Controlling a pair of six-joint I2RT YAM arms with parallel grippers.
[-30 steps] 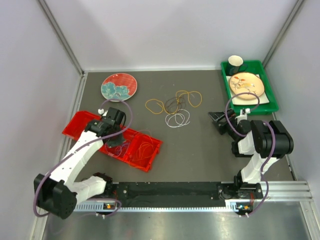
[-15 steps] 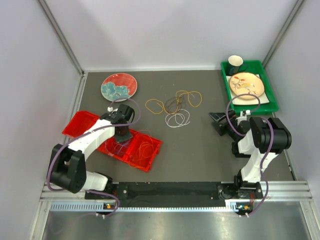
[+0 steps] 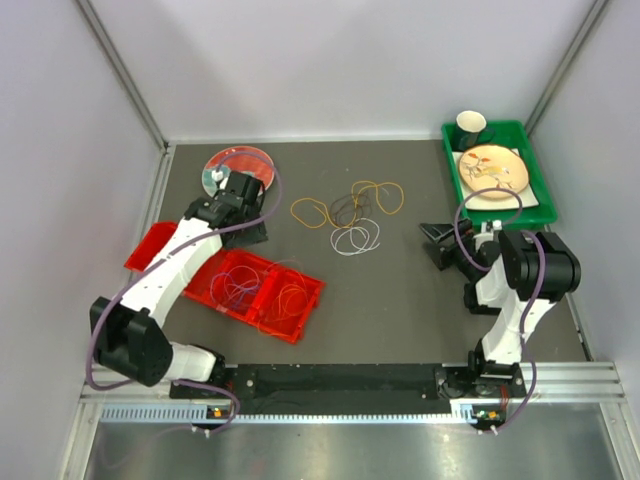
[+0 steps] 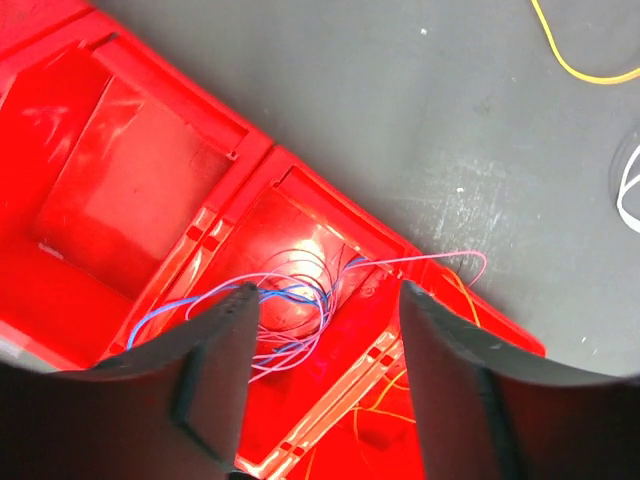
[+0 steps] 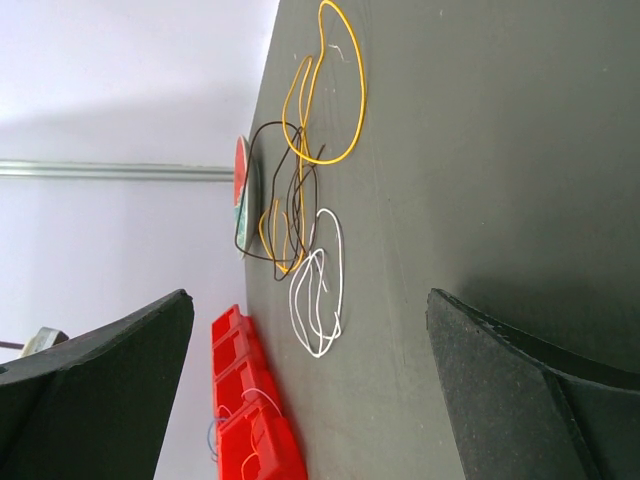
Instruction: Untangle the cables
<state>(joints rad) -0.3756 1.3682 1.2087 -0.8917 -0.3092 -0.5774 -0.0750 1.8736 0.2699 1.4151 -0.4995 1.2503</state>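
Note:
A tangle of cables lies mid-table: a yellow loop (image 3: 310,212), a dark loop (image 3: 347,208), an orange loop (image 3: 382,197) and a white loop (image 3: 355,240). Blue and pink cables (image 3: 238,283) lie in a compartment of the red tray (image 3: 160,246), and orange ones (image 3: 293,297) in the compartment beside it. My left gripper (image 3: 252,230) hangs above the tray's far edge, open and empty. From its wrist I look down past the fingers (image 4: 215,370) onto the blue and pink cables (image 4: 290,310). My right gripper (image 3: 435,245) stands open right of the tangle, facing the white loop (image 5: 320,285).
A red and teal plate (image 3: 238,165) sits at the back left, partly behind my left wrist. A green bin (image 3: 545,205) at the back right holds a patterned plate (image 3: 492,165) and a dark cup (image 3: 471,123). Grey walls enclose the table.
My left gripper has opened and let the blue and pink cables drop into the red tray. It then rose and drew back toward the plate. The right arm has not moved.

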